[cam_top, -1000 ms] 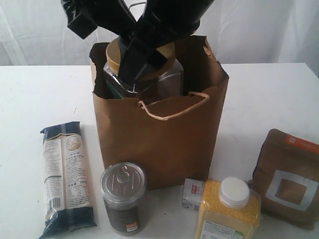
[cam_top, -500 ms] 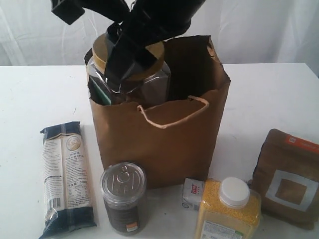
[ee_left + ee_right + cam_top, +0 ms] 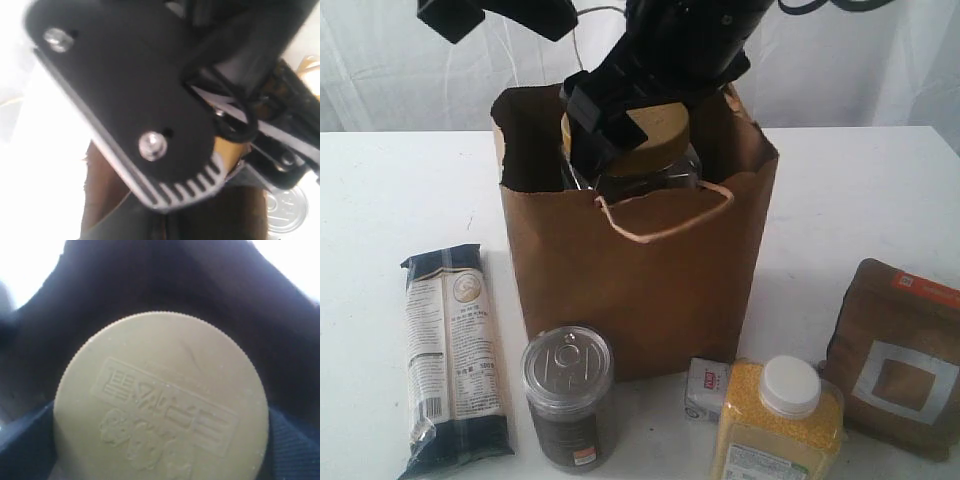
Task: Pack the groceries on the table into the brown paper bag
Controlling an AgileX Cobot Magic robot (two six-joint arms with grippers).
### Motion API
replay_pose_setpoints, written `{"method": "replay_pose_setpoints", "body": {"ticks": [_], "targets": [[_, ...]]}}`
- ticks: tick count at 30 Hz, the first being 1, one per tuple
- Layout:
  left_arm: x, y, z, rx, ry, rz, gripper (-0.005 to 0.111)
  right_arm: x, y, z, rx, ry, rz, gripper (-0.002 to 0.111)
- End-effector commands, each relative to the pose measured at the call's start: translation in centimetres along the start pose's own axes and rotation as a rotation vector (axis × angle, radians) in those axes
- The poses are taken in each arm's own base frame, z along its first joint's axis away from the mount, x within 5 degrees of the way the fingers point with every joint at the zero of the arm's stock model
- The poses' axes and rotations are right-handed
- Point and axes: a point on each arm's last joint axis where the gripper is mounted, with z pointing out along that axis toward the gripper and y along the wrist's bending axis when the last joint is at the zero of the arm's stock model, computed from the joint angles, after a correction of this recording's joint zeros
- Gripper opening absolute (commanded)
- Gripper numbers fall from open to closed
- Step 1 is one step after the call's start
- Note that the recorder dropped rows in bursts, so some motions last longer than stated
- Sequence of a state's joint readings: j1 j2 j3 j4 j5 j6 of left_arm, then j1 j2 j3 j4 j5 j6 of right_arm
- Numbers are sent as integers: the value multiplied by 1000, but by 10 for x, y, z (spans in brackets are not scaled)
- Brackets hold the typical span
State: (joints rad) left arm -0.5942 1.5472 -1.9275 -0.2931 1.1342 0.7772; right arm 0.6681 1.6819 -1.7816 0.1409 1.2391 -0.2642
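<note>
Two right fingers (image 3: 595,125) clasping gold-lidded clear jar (image 3: 655,150) inside brown paper bag (image 3: 620,290), left fingers (image 3: 125,90) clenched

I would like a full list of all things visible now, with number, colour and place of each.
tall kraft-brown paper bag: 1, brown, upright mid-table
gold-lidded clear jar: 1, clear with gold lid, partly inside the bag
long dark-blue noodle packet: 1, blue-white, flat, left of bag
silver pull-tab can: 1, silver top, upright before the bag
small white-blue packet: 1, white-blue, beside the bottle
white-capped yellow-grain bottle: 1, yellow, front right
brown windowed orange-labelled pouch: 1, brown, far right
flat white tabletop: 1, white, under everything
white curtain: 1, behind
right gripper: 1, black, gripping the jar
left gripper: 1, black, shut, above bag's left
</note>
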Motion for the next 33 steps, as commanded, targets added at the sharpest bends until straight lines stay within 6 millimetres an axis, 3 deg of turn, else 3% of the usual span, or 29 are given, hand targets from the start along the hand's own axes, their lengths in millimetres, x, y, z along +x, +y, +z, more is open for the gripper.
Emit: {"method": "replay_pose_setpoints", "body": {"ticks": [1, 2, 4, 6, 12, 20, 25, 29, 33], "targets": [[-2, -13, -7, 94, -6, -16, 0, 1, 1, 6, 53, 14, 41, 89], [-2, -13, -8, 93, -7, -15, 0, 2, 1, 7, 52, 22, -55, 89], [-3, -14, -9, 92, -9, -14, 0, 4, 1, 7, 50, 25, 82, 89], [-3, -14, -9, 98, -17, -16, 0, 3, 13, 8, -31, 14, -67, 89], [-5, -16, -8, 120, -37, -24, 0, 5, 10, 4, 33, 21, -31, 89], [7, -33, 27, 334, -102, 1, 0, 5, 21, -12, -59, -38, -44, 89], [8, -33, 36, 333, -156, -5, 0, 5, 22, -15, -58, -44, -51, 89], [3, -29, 31, 275, -187, 9, 0, 5, 22, -15, -58, -46, -53, 89], [-9, -25, 14, 205, -240, 48, 0, 5, 22, -15, -60, -47, -59, 89]]}}
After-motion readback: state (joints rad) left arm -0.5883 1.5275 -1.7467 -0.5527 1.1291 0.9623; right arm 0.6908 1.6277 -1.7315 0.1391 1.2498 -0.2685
